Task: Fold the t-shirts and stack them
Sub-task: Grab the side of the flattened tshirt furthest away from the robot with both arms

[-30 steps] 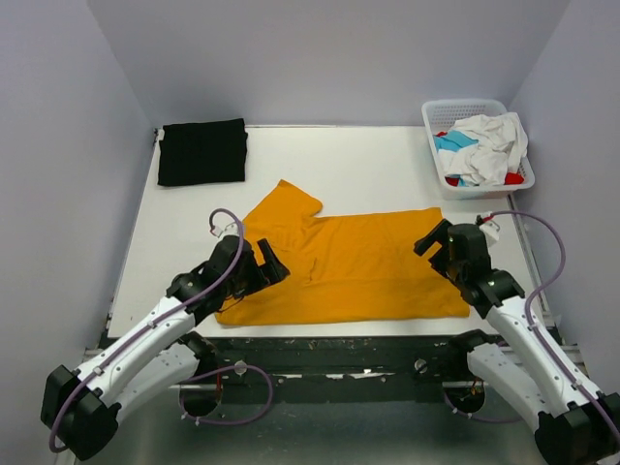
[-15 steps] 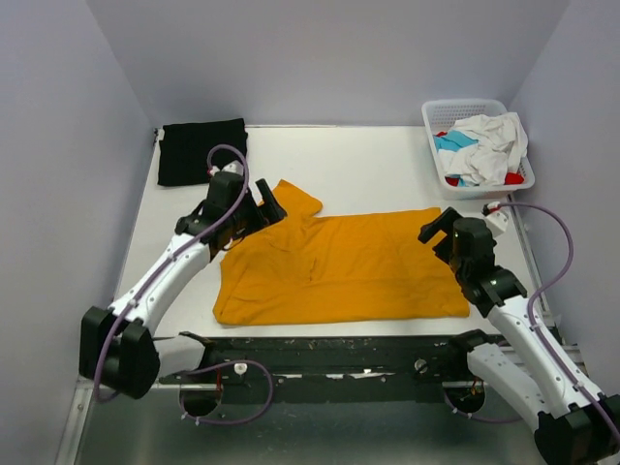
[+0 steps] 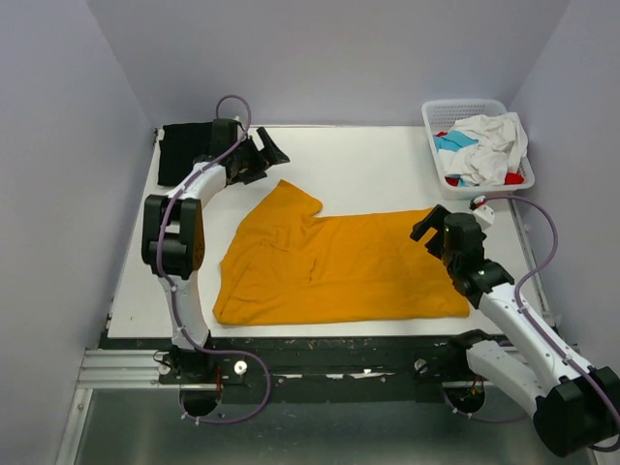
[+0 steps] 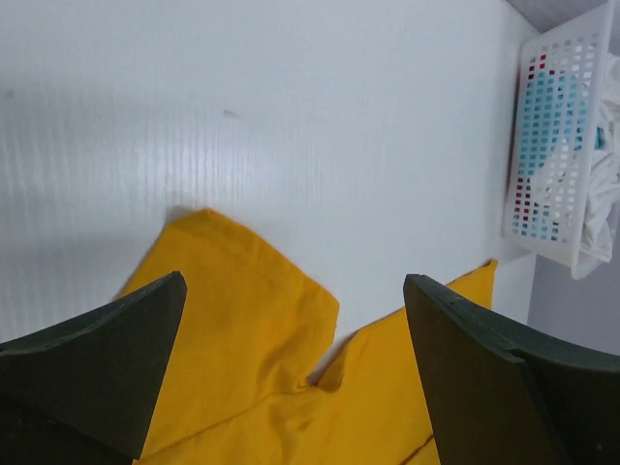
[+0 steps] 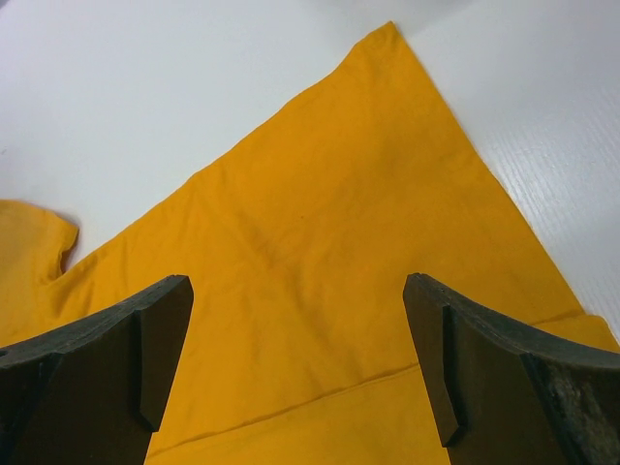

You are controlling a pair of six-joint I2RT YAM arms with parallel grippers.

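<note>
A mustard-orange t-shirt (image 3: 339, 266) lies spread and folded lengthwise across the middle of the white table (image 3: 368, 160); it also shows in the left wrist view (image 4: 242, 368) and the right wrist view (image 5: 320, 281). A folded black t-shirt (image 3: 184, 155) lies at the far left corner. My left gripper (image 3: 269, 155) is open and empty, held above the table just beyond the orange sleeve (image 3: 295, 199), beside the black shirt. My right gripper (image 3: 429, 225) is open and empty above the orange shirt's right edge.
A white lattice basket (image 3: 438, 131) at the far right corner holds crumpled white (image 3: 489, 140), teal and red shirts; it also shows in the left wrist view (image 4: 557, 145). Grey walls close in the table on three sides.
My left arm has swung from the shirt's near left corner up to the far left, past the sleeve. My right gripper has shifted slightly. The orange shirt's left side looks the same.
</note>
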